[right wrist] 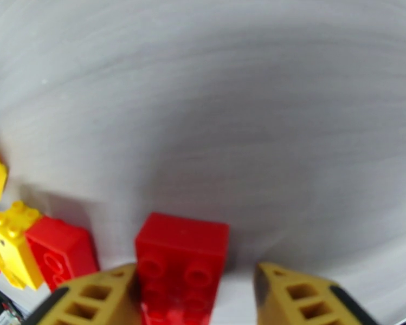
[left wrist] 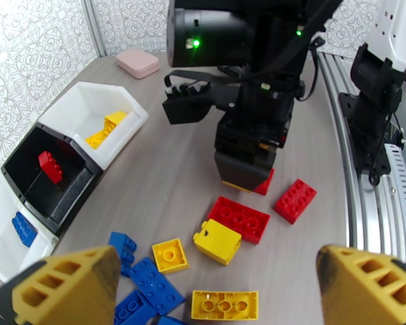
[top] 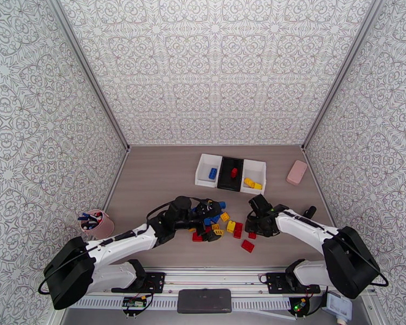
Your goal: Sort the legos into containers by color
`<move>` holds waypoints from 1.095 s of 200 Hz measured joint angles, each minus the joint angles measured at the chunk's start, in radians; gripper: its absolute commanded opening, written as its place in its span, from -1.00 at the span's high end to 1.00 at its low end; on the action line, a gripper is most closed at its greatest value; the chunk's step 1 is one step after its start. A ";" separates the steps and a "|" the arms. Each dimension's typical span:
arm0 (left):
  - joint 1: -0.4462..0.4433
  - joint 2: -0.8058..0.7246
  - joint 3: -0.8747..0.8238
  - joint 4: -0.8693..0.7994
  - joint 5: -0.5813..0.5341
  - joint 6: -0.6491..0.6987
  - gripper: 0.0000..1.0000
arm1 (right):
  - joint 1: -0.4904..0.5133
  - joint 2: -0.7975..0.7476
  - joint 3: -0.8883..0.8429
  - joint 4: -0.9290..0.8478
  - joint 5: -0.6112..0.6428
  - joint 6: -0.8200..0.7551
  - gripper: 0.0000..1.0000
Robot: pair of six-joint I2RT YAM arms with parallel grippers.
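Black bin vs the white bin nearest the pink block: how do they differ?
The black bin holds one red brick; the white bin holds yellow bricks. The black bin sits mid-row; the white bin ends the row. Both are open, rectangular, joined.

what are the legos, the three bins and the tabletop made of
Legos: hard moulded plastic, glossy, with crisp studs and bright highlights.
Bins: probably moulded plastic too, smooth walls with a slight sheen, two white, one black.
Tabletop: looks like matte wood-grain laminate, grey-brown with faint streaks; real wood is possible.
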 measured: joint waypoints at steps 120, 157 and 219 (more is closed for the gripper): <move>0.005 0.001 -0.029 0.058 -0.002 0.024 -1.00 | 0.000 -0.027 0.171 -0.021 0.046 -0.104 0.42; 0.042 0.002 -0.030 0.080 -0.030 -0.004 -0.99 | 0.000 0.062 0.359 0.016 0.086 -0.202 0.41; 0.053 0.013 -0.031 0.176 -0.145 -0.124 -0.99 | -0.006 0.314 0.616 0.119 0.180 -0.292 0.43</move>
